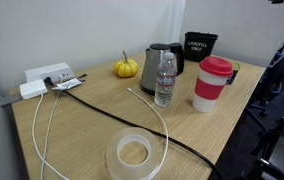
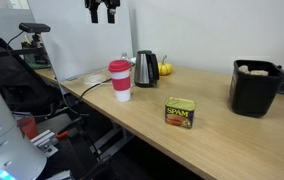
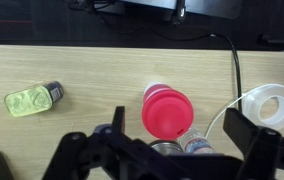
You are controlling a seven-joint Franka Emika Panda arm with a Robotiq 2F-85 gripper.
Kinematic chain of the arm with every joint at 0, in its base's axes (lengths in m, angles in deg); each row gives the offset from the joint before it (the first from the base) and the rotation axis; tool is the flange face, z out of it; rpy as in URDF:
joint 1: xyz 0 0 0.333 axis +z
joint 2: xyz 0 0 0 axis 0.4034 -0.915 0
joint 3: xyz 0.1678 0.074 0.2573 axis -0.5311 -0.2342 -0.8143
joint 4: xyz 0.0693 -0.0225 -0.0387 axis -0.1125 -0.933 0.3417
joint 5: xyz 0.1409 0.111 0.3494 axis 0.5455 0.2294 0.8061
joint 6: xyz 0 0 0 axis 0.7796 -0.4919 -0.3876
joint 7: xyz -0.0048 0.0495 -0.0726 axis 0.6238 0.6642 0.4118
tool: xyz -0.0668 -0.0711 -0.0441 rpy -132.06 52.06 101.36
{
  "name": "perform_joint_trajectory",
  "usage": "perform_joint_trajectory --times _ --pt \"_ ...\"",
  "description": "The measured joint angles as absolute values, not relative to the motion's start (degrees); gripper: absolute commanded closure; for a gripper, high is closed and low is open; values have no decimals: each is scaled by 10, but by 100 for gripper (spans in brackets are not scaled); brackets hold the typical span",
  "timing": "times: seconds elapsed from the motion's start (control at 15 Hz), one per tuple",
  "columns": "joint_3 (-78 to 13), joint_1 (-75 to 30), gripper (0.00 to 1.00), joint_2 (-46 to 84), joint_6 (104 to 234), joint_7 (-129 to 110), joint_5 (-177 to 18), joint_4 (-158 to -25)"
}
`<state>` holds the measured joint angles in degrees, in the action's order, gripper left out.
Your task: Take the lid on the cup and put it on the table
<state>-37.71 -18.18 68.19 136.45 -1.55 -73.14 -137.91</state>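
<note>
The white cup with a red band (image 1: 210, 90) stands upright near the table edge, with the red lid (image 1: 216, 66) seated on its rim. It also shows in an exterior view (image 2: 120, 84), lid (image 2: 120, 67) on top. My gripper (image 2: 104, 12) hangs high above the table, open and empty, well above the cup. In the wrist view the lid (image 3: 167, 112) is a red disc seen from above, just ahead of my open gripper (image 3: 180, 135) and between the fingers' line. The light wood table (image 1: 82, 130) carries everything.
A steel kettle (image 1: 159, 58), a clear water bottle (image 1: 165, 80), a small black bin (image 1: 200, 45) and a small pumpkin (image 1: 127, 68) stand near the cup. A tape roll (image 1: 134, 152), cables and a power strip (image 1: 47, 78) lie on the table. A Spam can (image 2: 180, 112) and a black container (image 2: 255, 88) stand farther along.
</note>
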Motion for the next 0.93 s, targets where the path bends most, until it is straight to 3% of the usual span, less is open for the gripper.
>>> perform_joint_trajectory --times 0.93 --pt "-377 -150 0 682 1351 54 -713 -1364"
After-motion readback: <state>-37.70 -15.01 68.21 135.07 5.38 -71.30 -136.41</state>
